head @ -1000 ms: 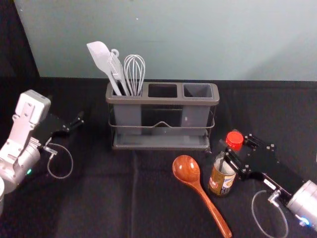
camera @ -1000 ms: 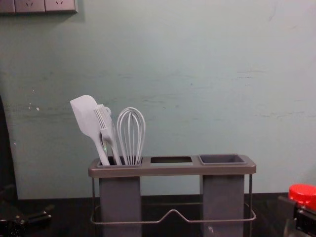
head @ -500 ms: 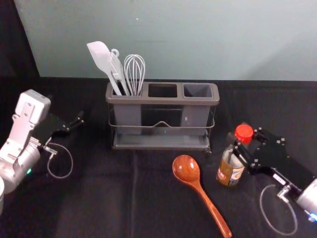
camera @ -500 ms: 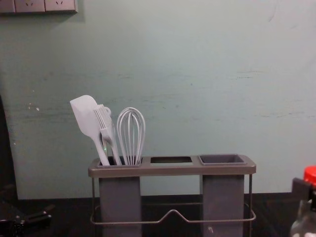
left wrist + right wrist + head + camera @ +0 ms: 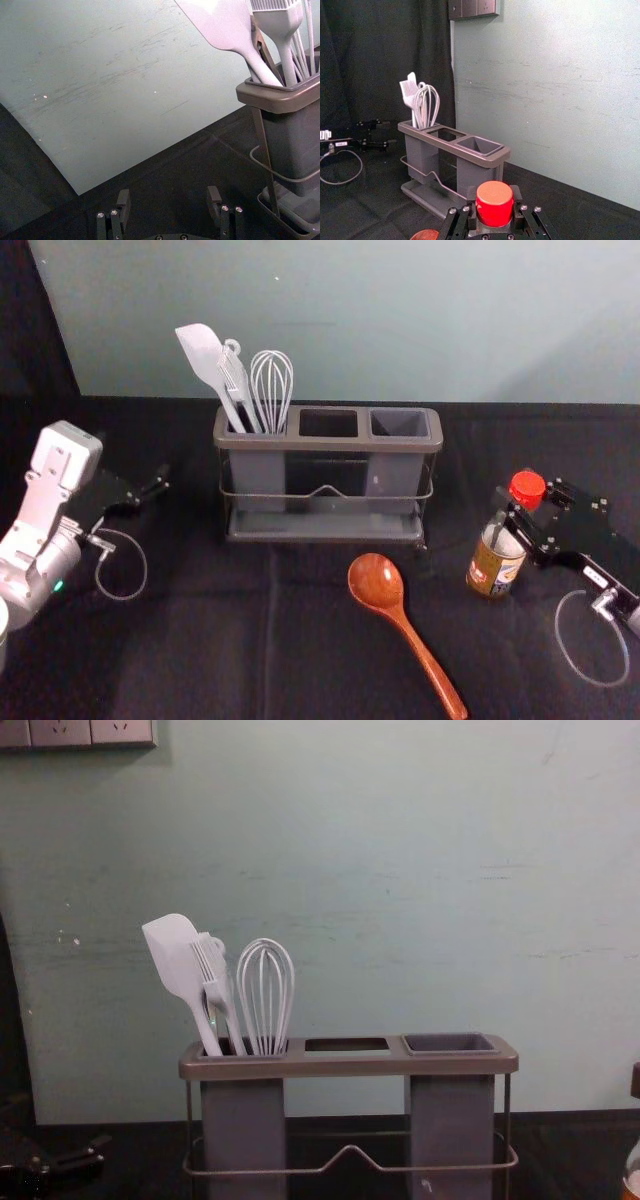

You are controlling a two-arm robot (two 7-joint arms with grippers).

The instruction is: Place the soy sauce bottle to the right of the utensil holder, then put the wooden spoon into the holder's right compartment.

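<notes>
Jaws apart at nine o'clock, jaws clamped at four.
Left gripper (image 5: 152,490) at the utensil holder's nine; smooth grey utensil holder (image 5: 328,443), wire-railed, with flat spatula (image 5: 202,352) and looped whisk (image 5: 271,385) in its left compartment; glossy wooden spoon (image 5: 376,582) at five on the cloth-covered counter (image 5: 200,650) – round bowl, slim handle; right gripper (image 5: 525,502) at four – clasping the transparent, red-capped soy sauce bottle (image 5: 495,568).

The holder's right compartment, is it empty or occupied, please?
The right compartment looks empty: nothing rises from it; the wooden spoon lies outside it.
</notes>
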